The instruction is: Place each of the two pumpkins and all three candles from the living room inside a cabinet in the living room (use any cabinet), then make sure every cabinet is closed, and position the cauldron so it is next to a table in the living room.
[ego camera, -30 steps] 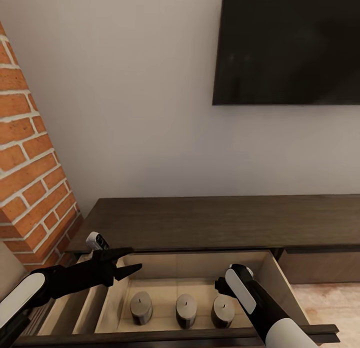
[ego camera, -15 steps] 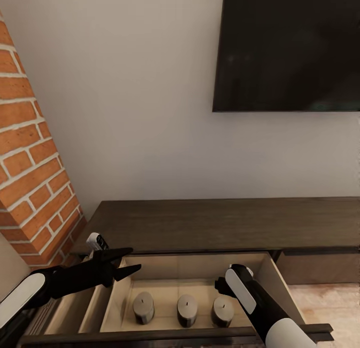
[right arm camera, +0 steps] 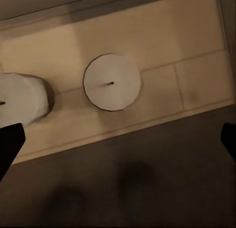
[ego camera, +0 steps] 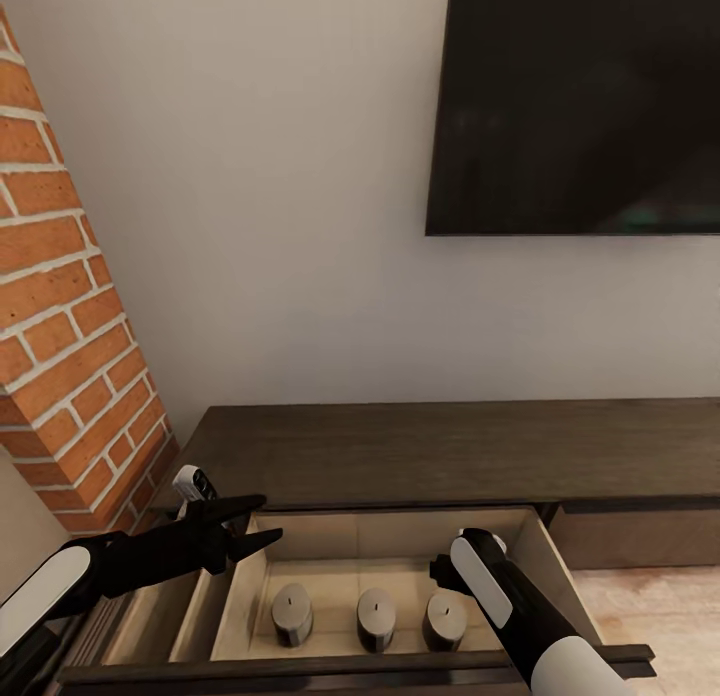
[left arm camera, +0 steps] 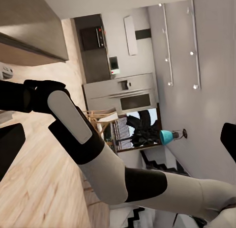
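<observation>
With three candles [ego camera: 376, 617] sitting upright in the open drawer [ego camera: 400, 536], both spread-fingered, empty-handed grippers, left [ego camera: 252, 522] and right [right arm camera: 118, 139], should be clearing its rim before pushing it squarely shut.

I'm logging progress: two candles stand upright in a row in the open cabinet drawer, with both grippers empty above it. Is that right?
Not quite. The head view shows three candles, not two, standing upright in a row in the open drawer of the cabinet. The rest holds: left gripper and right gripper are both open and empty.
</observation>
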You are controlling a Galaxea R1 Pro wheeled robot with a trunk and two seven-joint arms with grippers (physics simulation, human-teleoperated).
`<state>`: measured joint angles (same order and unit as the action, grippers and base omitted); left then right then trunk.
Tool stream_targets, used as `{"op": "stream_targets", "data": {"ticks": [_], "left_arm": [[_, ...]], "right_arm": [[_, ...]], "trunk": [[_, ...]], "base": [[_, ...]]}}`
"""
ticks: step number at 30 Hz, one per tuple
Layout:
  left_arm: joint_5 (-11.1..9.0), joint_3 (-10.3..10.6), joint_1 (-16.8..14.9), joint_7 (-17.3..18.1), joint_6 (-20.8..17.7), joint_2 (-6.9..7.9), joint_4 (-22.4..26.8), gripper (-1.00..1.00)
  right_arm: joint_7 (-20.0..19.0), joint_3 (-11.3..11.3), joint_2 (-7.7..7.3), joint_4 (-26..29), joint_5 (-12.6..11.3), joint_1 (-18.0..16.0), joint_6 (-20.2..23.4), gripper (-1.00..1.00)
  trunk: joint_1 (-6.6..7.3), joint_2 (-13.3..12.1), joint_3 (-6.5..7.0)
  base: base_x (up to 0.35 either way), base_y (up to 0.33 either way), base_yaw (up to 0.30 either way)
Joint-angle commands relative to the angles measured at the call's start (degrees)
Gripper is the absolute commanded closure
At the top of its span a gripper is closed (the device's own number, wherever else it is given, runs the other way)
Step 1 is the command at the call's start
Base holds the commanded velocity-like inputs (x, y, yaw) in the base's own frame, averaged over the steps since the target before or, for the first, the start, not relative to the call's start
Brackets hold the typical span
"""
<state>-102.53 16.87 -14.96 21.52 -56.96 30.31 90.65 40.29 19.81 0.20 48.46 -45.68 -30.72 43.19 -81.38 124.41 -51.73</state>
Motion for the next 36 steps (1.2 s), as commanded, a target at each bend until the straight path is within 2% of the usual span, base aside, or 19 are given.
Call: {"op": "stream_targets", "data": {"ticks": [1, 10, 28, 36], "left_arm": [[0.3, 0.1, -0.1, 0.5, 0.0, 0.04, 0.0, -1.00], [0.3, 0.1, 0.0, 0.5, 0.0, 0.02, 0.0, -1.00], [0.4, 0.2, 0.0, 0.5, 0.1, -0.04, 0.0, -1.00], [0.4, 0.2, -0.1, 0.5, 0.1, -0.05, 0.0, -1.00]], "right_arm": [[0.6, 0.1, -0.03, 0.1, -0.6, 0.0, 0.0, -1.00], [0.5, 0.1, -0.03, 0.1, -0.6, 0.0, 0.0, -1.00], [0.4, 0.1, -0.03, 0.4, -0.6, 0.0, -0.2, -1.00], [0.3, 0.1, -0.03, 0.5, -0.6, 0.0, -0.1, -1.00]], "trunk": [[0.23, -0.4, 0.13], [2.21, -4.0, 1.75], [6.16, -11.2, 4.98], [7.92, -14.4, 6.41]], "base": [[0.000, 0.000, 0.000], [-0.112, 0.000, 0.000], [-0.006, 0.000, 0.000], [-0.124, 0.000, 0.000]]}}
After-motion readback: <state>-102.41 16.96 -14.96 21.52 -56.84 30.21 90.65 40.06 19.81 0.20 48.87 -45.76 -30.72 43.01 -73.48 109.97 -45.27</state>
